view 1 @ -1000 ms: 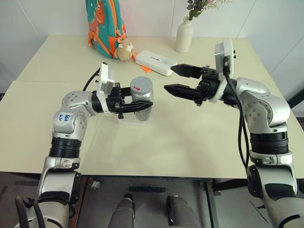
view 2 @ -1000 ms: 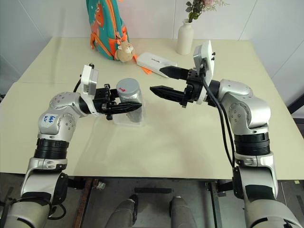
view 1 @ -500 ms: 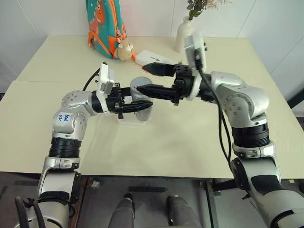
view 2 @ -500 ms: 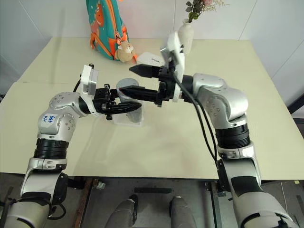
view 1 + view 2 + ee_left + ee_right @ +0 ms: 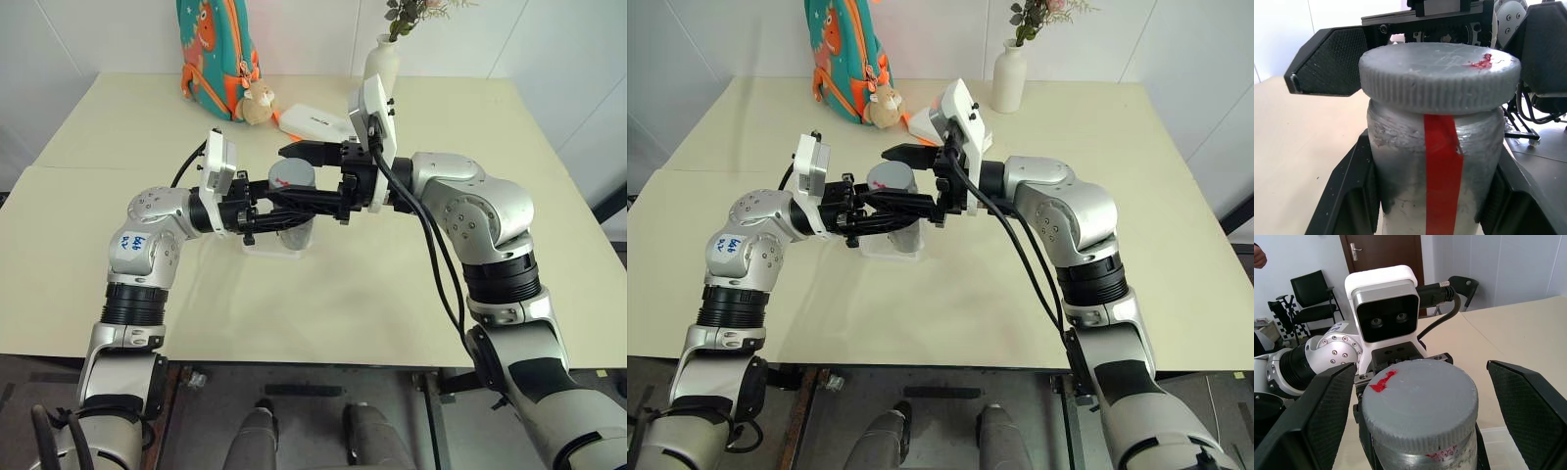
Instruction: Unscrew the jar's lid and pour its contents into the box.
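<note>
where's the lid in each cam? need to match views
Left eye: lid left of centre, upper half.
Right eye: lid left of centre, upper half.
Left wrist: lid fills the upper middle.
Right wrist: lid low centre.
Shared landmark: red mark on the lid's top.

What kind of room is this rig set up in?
Probably an office or lab room, not a home. The right wrist view shows a brown wooden door, black chairs against a white wall, and the pale work table holds staged props: a child's backpack and a white vase.
</note>
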Robot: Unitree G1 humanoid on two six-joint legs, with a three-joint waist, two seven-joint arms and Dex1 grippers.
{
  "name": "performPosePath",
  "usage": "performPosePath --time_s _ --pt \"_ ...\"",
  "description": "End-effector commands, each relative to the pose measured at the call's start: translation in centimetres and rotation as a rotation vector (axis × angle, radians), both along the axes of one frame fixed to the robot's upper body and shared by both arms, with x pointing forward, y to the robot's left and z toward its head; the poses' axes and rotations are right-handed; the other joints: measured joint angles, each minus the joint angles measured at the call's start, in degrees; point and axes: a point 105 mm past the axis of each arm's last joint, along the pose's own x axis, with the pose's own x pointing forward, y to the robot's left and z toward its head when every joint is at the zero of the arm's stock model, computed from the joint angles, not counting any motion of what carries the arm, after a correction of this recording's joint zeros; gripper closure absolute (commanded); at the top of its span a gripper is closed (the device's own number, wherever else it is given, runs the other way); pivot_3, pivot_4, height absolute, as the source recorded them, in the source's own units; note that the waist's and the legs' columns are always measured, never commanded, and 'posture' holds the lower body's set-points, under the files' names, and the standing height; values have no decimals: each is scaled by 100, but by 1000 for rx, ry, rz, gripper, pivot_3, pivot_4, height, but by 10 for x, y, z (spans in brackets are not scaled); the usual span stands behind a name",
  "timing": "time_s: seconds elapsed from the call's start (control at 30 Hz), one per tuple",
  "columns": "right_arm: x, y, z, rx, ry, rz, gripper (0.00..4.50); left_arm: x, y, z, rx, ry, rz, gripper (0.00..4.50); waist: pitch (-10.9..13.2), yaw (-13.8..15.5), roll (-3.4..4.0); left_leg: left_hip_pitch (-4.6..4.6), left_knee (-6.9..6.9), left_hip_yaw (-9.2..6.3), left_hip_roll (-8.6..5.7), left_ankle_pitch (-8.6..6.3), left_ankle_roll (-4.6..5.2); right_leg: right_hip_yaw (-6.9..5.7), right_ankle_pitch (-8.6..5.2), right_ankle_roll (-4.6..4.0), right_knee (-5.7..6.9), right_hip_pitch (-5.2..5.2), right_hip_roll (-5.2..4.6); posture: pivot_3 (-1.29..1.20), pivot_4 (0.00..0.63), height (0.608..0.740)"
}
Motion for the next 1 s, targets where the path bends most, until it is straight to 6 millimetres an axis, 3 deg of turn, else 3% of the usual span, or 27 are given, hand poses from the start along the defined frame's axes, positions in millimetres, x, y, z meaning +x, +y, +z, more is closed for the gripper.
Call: performPosePath --time_s 0.03,0.13,0.27,0.47,0.6,0.7,0.83,0.93,1.0 --pt "-5 0 17 38 -48 12 17 -5 0 8 -18 -38 -15 2458 0 -1 0 0 0 0 0 0 0 0 0 0 0 0 0 0 150 740" --pt "-6 0 16 37 -47 18 634 -5 0 8 -19 -39 -15 2458 0 -1 0 0 0 0 0 0 0 0 0 0 0 0 0 0 150 740" --pt "-6 0 15 33 -46 15 1820 -4 0 8 -20 -41 -13 2458 0 -1 0 0 0 0 0 0 0 0 0 0 0 0 0 0 150 740" --pt "-9 -6 36 179 50 27 1820 -5 1 8 -19 -40 -8 2458 0 -3 0 0 0 -1 1 0 0 0 0 0 3 0 0 0 150 740" --pt "-29 -19 63 338 102 117 1820 -6 3 6 -16 -38 -5 2458 0 11 0 -1 0 -2 0 1 -1 0 0 0 3 0 -1 0 150 740" --pt "-32 -27 67 348 71 84 1820 -6 4 6 -14 -38 -2 2458 0 4 0 -1 -2 -2 0 0 0 0 0 0 2 0 -1 0 150 740" --pt "-12 -62 46 263 -47 -208 1820 -5 9 8 -25 -41 22 2458 0 19 0 0 -1 -1 0 0 0 0 0 0 1 0 -1 0 150 740" --pt "8 -106 -13 9 -180 -459 1820 -3 20 12 -55 -33 55 2458 0 87 -1 -2 5 1 -6 0 3 0 0 0 -5 3 -4 0 150 740" --pt "14 -128 -43 -67 -209 -556 1820 -2 25 15 -69 -28 69 2458 -2 139 -4 -5 5 1 -7 -2 8 -1 0 2 -14 4 -4 0 150 740"
